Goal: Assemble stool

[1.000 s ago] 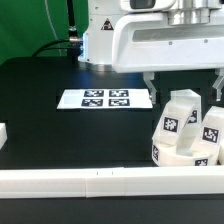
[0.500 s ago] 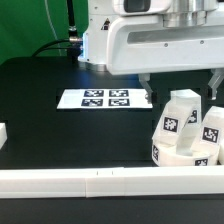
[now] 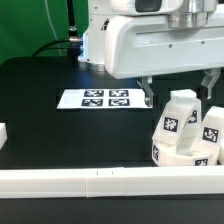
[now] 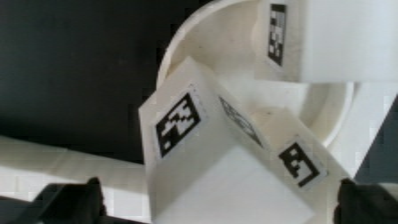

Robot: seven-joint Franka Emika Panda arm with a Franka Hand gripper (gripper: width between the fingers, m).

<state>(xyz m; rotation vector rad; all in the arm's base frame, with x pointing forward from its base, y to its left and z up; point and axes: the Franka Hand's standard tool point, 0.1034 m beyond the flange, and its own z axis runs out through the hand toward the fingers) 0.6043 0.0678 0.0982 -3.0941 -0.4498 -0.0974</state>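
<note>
The stool's round white seat (image 3: pixel 183 156) lies at the exterior view's right, by the front rail. Tagged white legs (image 3: pixel 180 112) (image 3: pixel 213 126) stand upright on it. My gripper (image 3: pixel 180 91) hangs open just above the nearer leg, one finger (image 3: pixel 148 94) on each side and clear of it. In the wrist view that leg (image 4: pixel 222 140) fills the middle, with the gripper (image 4: pixel 217 205) straddling it and its dark fingertips (image 4: pixel 71 200) well apart from the leg's sides. Another leg (image 4: pixel 294 40) and the seat's rim (image 4: pixel 187 45) show behind.
The marker board (image 3: pixel 105 99) lies flat on the black table, mid-scene. A long white rail (image 3: pixel 90 182) runs along the front edge, also seen in the wrist view as the rail (image 4: pixel 45 160). A small white piece (image 3: pixel 3 135) sits at the exterior view's left edge.
The arm has shifted slightly over the stool; the fingers stay as wide apart as before. The seat and legs have not moved.
</note>
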